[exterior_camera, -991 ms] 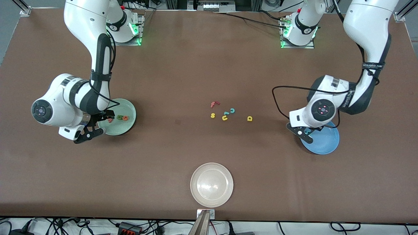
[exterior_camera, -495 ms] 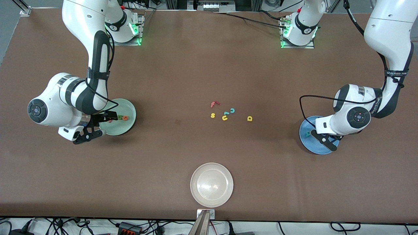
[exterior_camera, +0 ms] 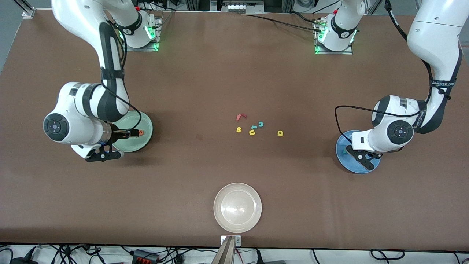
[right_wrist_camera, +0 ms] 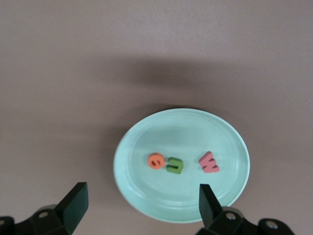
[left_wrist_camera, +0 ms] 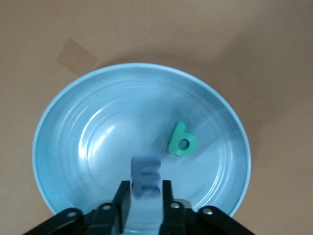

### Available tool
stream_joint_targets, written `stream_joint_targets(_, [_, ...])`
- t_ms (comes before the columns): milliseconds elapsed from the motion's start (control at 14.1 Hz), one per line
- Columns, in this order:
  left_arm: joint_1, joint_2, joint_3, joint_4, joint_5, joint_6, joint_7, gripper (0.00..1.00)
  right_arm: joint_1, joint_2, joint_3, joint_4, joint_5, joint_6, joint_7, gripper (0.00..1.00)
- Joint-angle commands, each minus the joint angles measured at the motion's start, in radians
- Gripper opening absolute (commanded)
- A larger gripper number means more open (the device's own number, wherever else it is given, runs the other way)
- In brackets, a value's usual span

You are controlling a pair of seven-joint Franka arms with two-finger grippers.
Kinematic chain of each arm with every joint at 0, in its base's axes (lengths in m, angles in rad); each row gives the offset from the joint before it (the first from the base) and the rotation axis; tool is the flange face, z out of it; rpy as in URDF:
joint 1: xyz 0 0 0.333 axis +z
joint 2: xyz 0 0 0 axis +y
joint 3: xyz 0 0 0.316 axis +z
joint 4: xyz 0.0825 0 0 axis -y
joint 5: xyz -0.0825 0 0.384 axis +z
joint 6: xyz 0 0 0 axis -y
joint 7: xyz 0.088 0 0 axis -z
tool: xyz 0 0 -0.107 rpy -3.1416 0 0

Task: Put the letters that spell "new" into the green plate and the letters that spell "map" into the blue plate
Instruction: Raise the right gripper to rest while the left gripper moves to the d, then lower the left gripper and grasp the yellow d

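The blue plate (exterior_camera: pixel 362 169) lies at the left arm's end of the table. My left gripper (left_wrist_camera: pixel 145 188) hangs low over the blue plate (left_wrist_camera: pixel 58 127), open only slightly. The blue m (left_wrist_camera: pixel 146 176) shows blurred between its fingertips. A teal bowl-and-stem letter (left_wrist_camera: pixel 181 141) lies in that plate. The yellow bowl-and-stem letter (exterior_camera: pixel 280 133) lies on the table near the middle. My right gripper (right_wrist_camera: pixel 142 196) stands open over the edge of the green plate (right_wrist_camera: pixel 186 132), which holds the orange e (right_wrist_camera: pixel 156 160), olive n (right_wrist_camera: pixel 174 165) and pink w (right_wrist_camera: pixel 209 162).
Mid-table lie a red f (exterior_camera: pixel 240 117), a yellow s (exterior_camera: pixel 239 129), a yellow u (exterior_camera: pixel 252 132) and a teal c (exterior_camera: pixel 261 124). A whitish-beige plate (exterior_camera: pixel 237 207) sits near the front camera's edge.
My left gripper swung over the blue plate with the m, and its jaws have just parted a little. My right gripper turned slightly above the green plate's edge.
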Motion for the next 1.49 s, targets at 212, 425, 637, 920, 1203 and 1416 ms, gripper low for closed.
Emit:
stream_joint_targets(212, [-0.027,-0.03,-0.074,0.127,0.003,-0.241,-0.032,1.0,-0.239,-0.242,0.32,-0.011,-0.248,-0.017,0.265,1.0])
stream_joint_targets(425, [-0.03,-0.028,-0.164,0.201,-0.041,-0.356,-0.167,1.0,-0.54,-0.347,0.608,-0.008,-0.369,-0.058,0.303,1.0])
stream_joint_targets(637, [-0.039,-0.028,-0.175,0.217,-0.072,-0.389,-0.252,1.0,-0.673,-0.401,0.724,0.009,-0.414,-0.084,0.295,1.0])
stream_joint_targets(920, [-0.056,-0.028,-0.178,0.217,-0.175,-0.39,-0.369,1.0,-0.669,-0.411,0.638,0.082,-0.402,-0.178,0.286,1.0])
stream_joint_targets(1203, [-0.122,-0.017,-0.223,0.213,-0.216,-0.376,-0.601,1.0,-0.67,-0.411,0.549,0.236,-0.397,-0.339,0.234,1.0])
stream_joint_targets(1416, [-0.186,-0.005,-0.233,0.181,-0.226,-0.318,-0.799,1.0,-0.71,-0.417,0.515,0.276,-0.295,-0.364,0.117,1.0])
